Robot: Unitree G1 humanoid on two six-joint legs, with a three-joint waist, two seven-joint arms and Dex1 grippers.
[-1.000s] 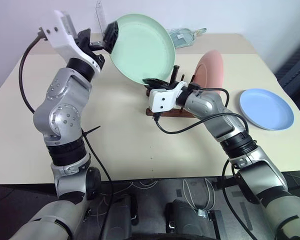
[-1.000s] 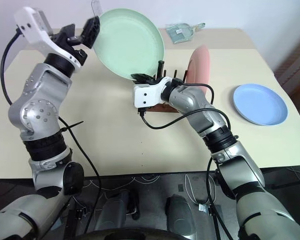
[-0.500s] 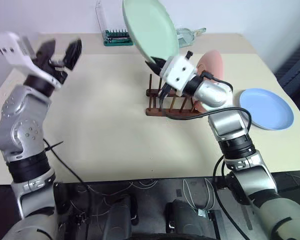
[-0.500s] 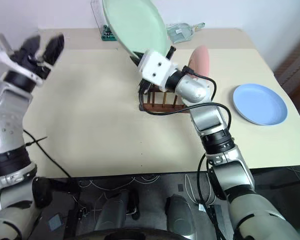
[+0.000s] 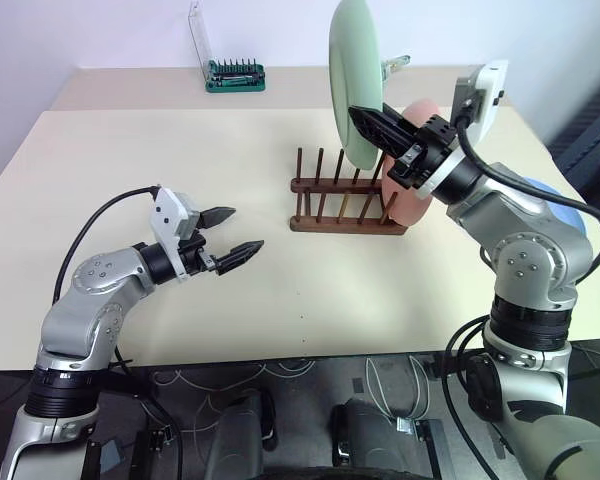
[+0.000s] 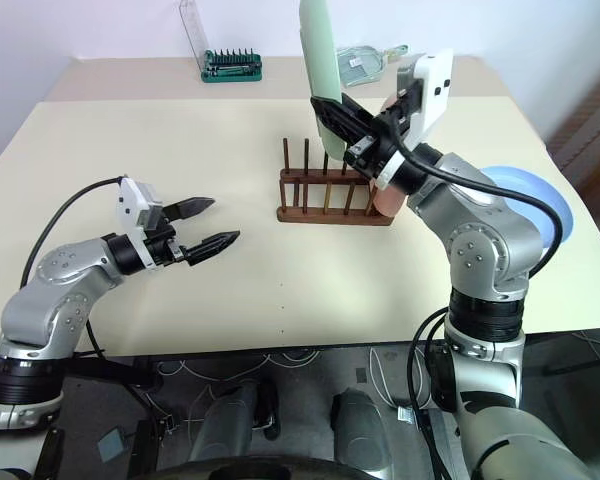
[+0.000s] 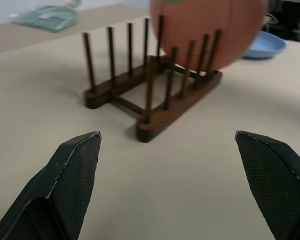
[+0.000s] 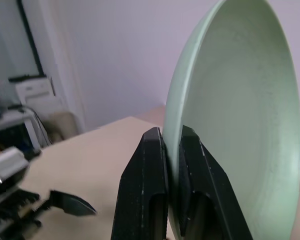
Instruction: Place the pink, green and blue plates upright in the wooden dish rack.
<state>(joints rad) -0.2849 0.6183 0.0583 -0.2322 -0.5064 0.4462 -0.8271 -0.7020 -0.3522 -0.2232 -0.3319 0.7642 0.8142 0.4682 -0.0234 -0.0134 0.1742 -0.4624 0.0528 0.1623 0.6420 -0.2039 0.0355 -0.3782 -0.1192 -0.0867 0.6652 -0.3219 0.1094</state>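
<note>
The green plate (image 5: 354, 82) is being held on edge in the upper centre of the left eye view, above the wooden dish rack (image 5: 344, 200). It is being clamped at its lower rim by the right end effector (image 5: 372, 128), whose two black fingers (image 8: 152, 190) are being pressed together on either side of the rim, as is seen in the right wrist view. The plate is being kept clear of the pegs, not yet lowered into any slot.

The pink plate (image 5: 412, 170) is being kept upright between the pegs at the right end of the rack, partly covered by the right arm. The rest of the rack's slots are being left free, as is shown in the left wrist view, where the pink plate (image 7: 210, 30) is being seen behind the far pegs.

The blue plate (image 6: 533, 200) is lying flat on the tabletop (image 5: 160, 180) at the right of the frame, well apart from the rack and mostly hidden behind the right arm.

The left end effector (image 5: 232, 232) is being held low over the tabletop in the lower left of the frame, pointed toward the rack, with its fingers (image 7: 72, 172) spread wide apart and nothing between them.

A green tool case (image 5: 235, 74) is standing at the back edge of the tabletop, upper left of centre.
</note>
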